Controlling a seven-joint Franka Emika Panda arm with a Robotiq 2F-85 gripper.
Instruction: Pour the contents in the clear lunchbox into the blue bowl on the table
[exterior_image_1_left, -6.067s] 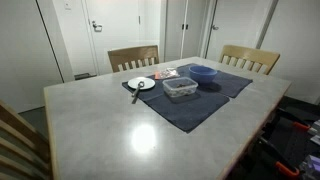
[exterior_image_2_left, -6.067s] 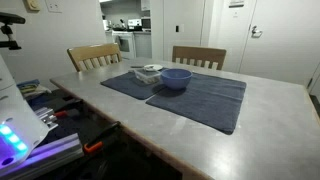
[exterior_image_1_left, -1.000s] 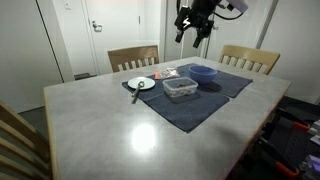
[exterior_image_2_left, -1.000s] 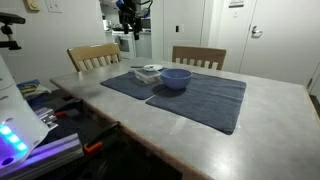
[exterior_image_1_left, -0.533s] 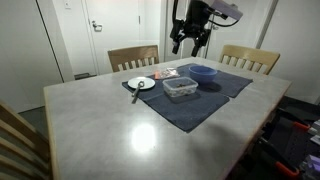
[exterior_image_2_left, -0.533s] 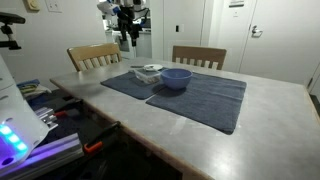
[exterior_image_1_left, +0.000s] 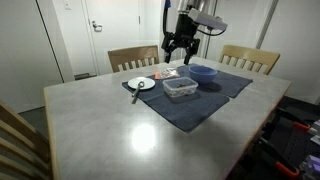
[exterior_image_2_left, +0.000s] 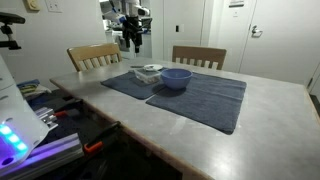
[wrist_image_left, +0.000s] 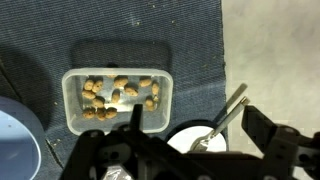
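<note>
Where the table (exterior_image_1_left: 120, 130) carries a dark blue mat (exterior_image_1_left: 195, 108), the blue bowl (exterior_image_1_left: 204, 72) and the clear lunchbox (wrist_image_left: 117, 98), holding brown bits, sit on that mat, a white plate (exterior_image_1_left: 141, 84) at its edge; the gripper (exterior_image_1_left: 179, 58) hangs above it, jaws spread, empty.

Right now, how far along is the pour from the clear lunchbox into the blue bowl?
Done: nothing; the clear lunchbox sits flat on the mat with its brown pieces inside, and the blue bowl looks empty. In hand: the gripper hovers open above the lunchbox. Left: grasp, lift, tip over the bowl.
</note>
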